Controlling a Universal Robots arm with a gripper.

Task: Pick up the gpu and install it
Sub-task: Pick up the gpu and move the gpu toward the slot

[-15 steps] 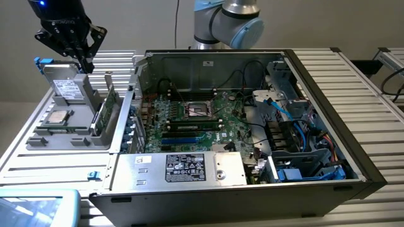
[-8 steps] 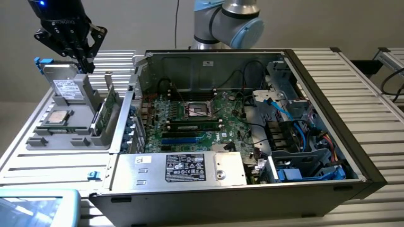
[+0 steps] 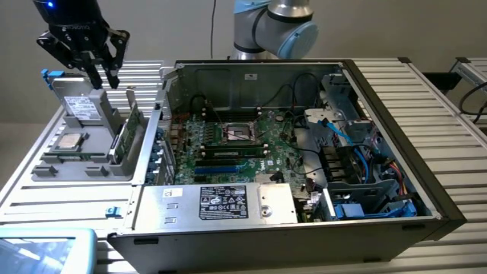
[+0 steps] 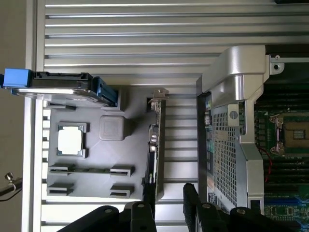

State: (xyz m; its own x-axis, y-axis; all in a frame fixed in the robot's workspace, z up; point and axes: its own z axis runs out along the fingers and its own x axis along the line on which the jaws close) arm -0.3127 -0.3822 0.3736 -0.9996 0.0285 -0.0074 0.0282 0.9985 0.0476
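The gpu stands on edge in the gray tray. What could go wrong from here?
1. One finger of the open gripper looks nearly in line with the thin gpu; going down, it might strike the card's top edge.
2. The computer case wall stands close beside the gray tray; the other finger could catch it.

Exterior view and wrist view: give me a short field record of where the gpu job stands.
gpu: green circuit-board card with silver end bracket, standing on edge in the grey plastic parts tray
gripper: black two-finger gripper, open, above the tray, holding nothing
also in tray: silver hard drive with white label; square silver processor chip
case: open black desktop computer case, on the exterior view's right of the tray
install: not done
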